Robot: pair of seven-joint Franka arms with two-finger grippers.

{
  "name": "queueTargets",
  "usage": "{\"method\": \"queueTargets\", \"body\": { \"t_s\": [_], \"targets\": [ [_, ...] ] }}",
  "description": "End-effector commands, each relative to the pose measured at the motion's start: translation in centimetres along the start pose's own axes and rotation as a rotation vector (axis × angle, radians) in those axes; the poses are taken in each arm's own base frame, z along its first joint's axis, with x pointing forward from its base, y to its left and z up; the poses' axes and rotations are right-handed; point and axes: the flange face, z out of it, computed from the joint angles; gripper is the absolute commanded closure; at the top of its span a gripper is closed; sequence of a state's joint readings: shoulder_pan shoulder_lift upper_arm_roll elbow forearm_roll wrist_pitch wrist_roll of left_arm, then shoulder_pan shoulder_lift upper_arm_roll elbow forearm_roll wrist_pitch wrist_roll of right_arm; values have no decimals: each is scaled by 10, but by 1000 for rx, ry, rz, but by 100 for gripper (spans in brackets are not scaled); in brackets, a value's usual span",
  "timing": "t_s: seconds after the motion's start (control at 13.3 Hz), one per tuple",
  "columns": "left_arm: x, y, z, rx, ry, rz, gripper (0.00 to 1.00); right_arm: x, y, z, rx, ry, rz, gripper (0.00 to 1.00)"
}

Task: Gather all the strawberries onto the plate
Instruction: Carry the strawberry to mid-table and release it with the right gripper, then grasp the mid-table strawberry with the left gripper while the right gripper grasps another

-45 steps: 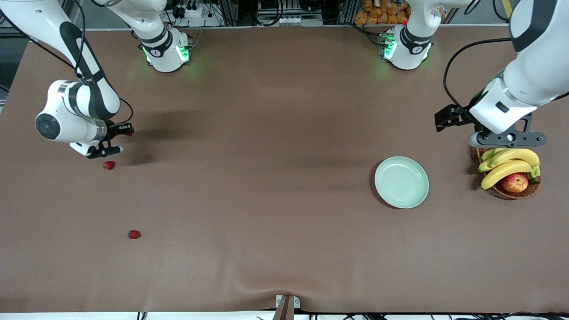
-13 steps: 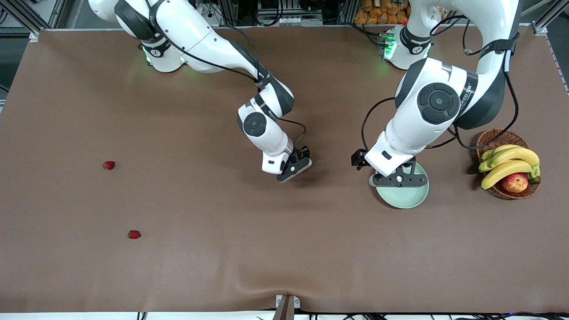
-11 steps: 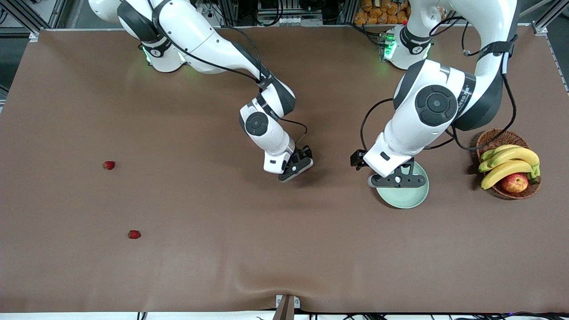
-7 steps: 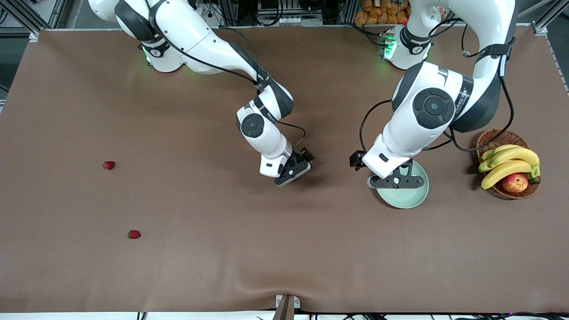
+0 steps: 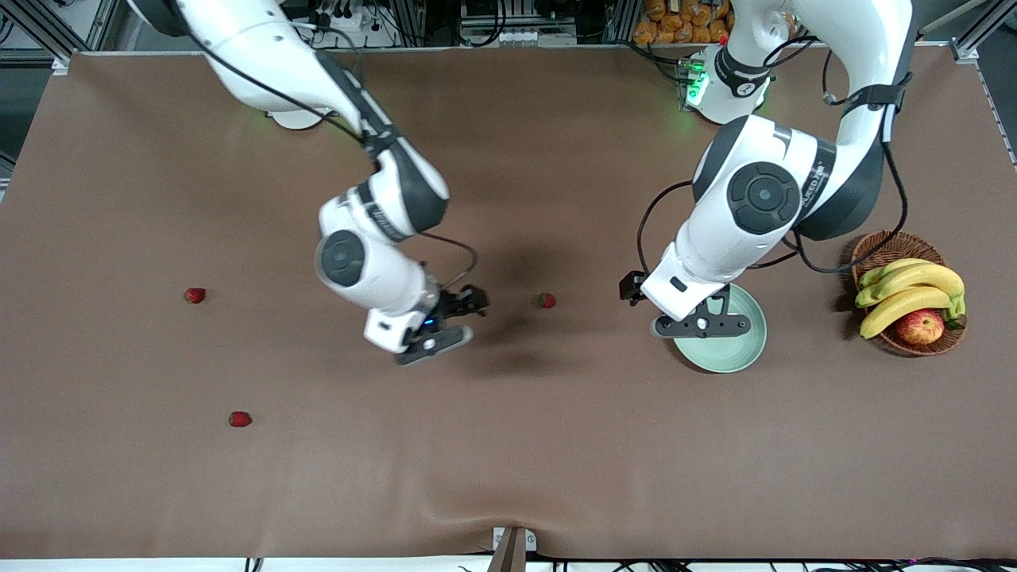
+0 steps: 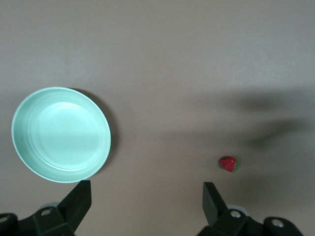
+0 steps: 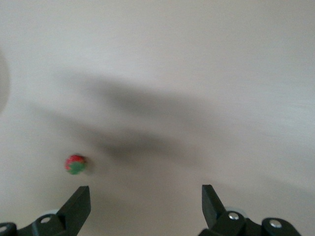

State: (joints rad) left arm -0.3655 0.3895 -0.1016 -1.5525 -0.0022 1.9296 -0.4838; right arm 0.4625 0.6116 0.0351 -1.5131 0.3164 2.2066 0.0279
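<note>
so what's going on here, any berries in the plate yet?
Not yet. The plate is empty. One strawberry lies on the table between the arms, short of the plate. The right gripper is open and empty over the table near it. The left gripper hangs open over the plate's edge. Two more strawberries lie toward the right arm's end.

One strawberry (image 5: 545, 300) lies on the surface (image 5: 508, 445) between both tools, near the plate (image 5: 735, 349). Two strawberries (image 5: 195, 295) (image 5: 240, 419) lie toward the right arm's end. A basket (image 5: 914, 343) sits beside the plate.
</note>
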Motion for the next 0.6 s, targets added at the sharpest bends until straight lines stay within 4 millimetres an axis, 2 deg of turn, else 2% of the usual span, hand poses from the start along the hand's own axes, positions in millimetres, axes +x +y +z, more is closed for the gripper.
{"method": "queueTargets", "body": {
  "t_s": [0.0,0.15,0.23,0.38,0.53],
  "targets": [
    [-3,33,24,-4,2,-32,0,-4,52,-13,-111,-30,11,0],
    [-2,48,31,-17,31,-51,0,2,104,-26,-175,-22,40,0],
    [-2,60,35,-25,44,-43,0,5,140,-37,-194,-14,57,0],
    [-1,80,47,-31,46,-48,0,4,210,-54,-227,-24,-86,0],
    [-9,111,63,-39,53,-55,0,-3,270,-59,-228,-51,-267,0]
  ]
}}
